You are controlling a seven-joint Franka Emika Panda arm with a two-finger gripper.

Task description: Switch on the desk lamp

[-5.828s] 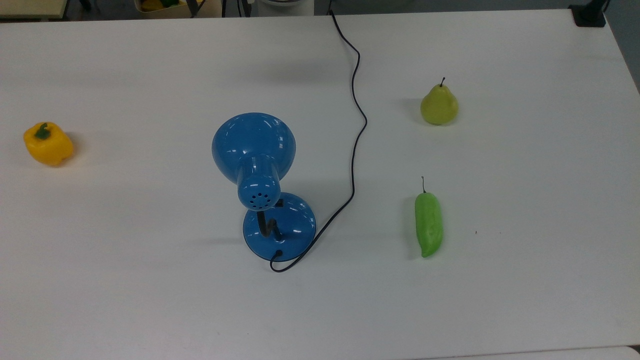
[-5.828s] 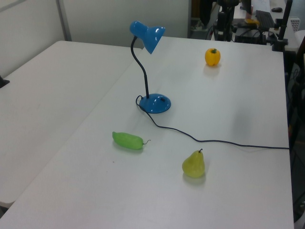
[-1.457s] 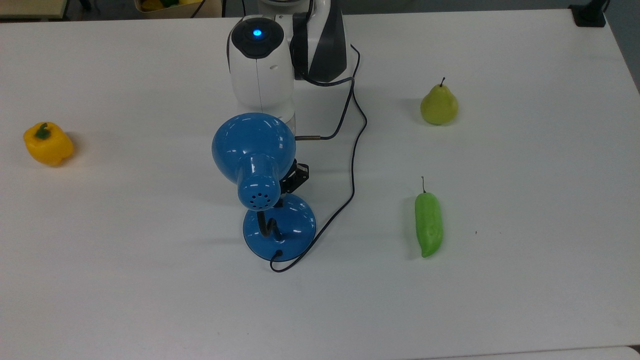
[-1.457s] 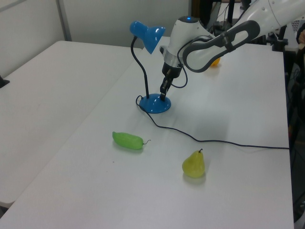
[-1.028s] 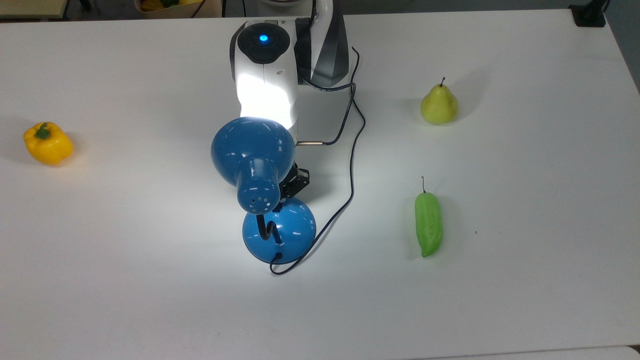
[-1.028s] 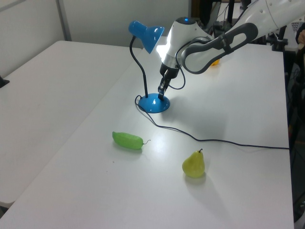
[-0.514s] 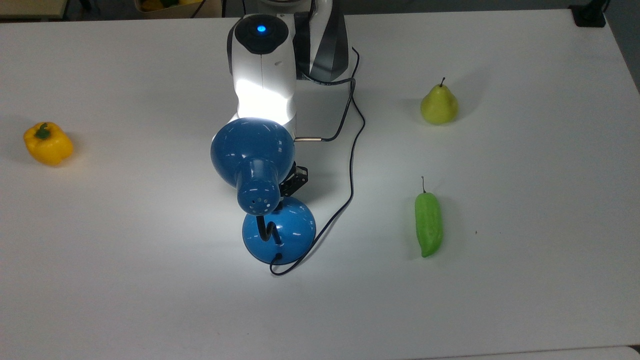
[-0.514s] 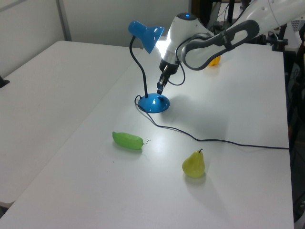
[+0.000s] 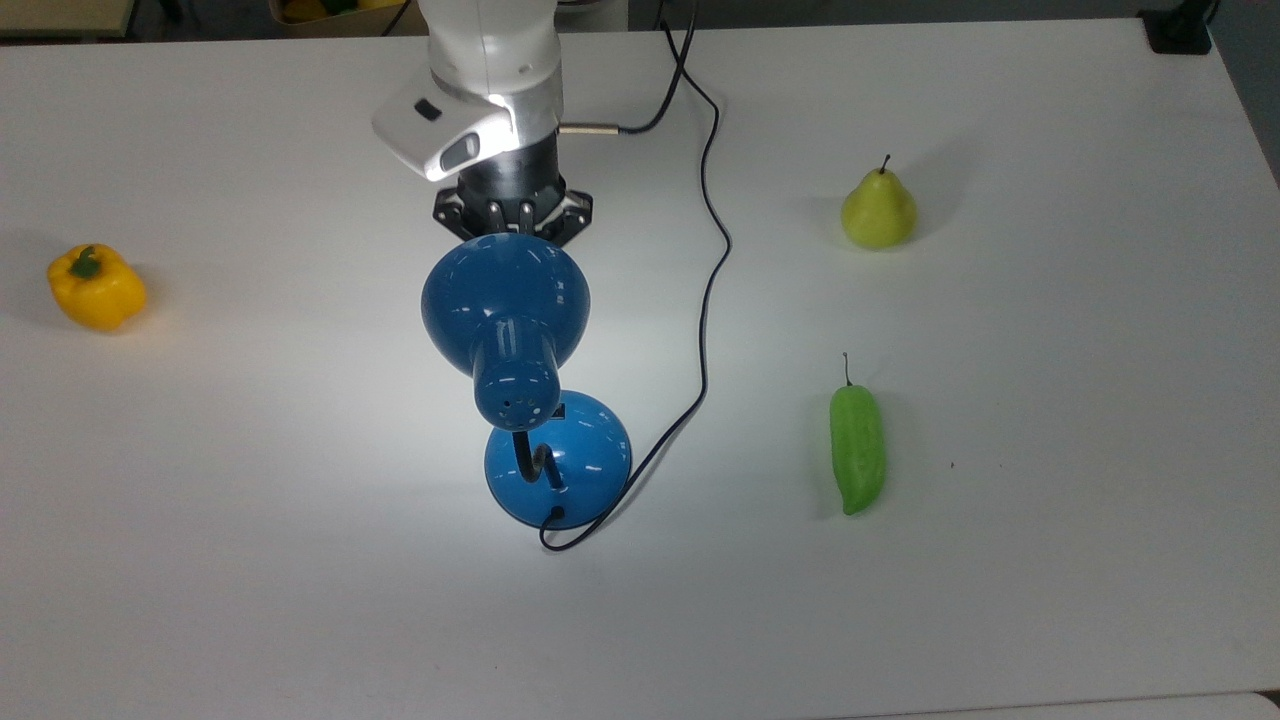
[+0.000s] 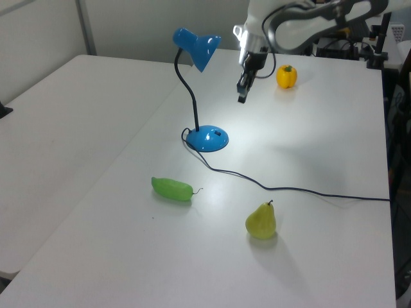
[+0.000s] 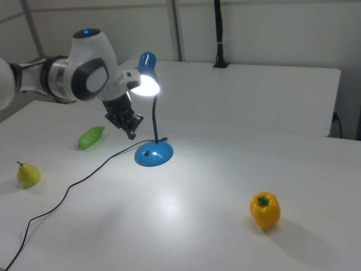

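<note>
Desk lamp [image 11: 149, 84] lit, shade glowing and a bright pool on the white surface [image 11: 186, 209]; its round base [image 10: 207, 138] sits below the hand [image 10: 242, 94], which hangs in the air clear of it, holding nothing. The fingers are together. Yellow pepper [image 10: 286, 76] lies on the surface beyond the hand in the left view; green pepper [image 11: 90, 137] and pear [image 11: 27, 174] lie off to the right view's left of it.

We're in a lab here: a broad white table [image 9: 1000, 600] with a robot arm [image 11: 73, 79] over it. Behind sit tripods and gear [image 10: 321, 32], with plain partition walls [image 11: 271, 34] around.
</note>
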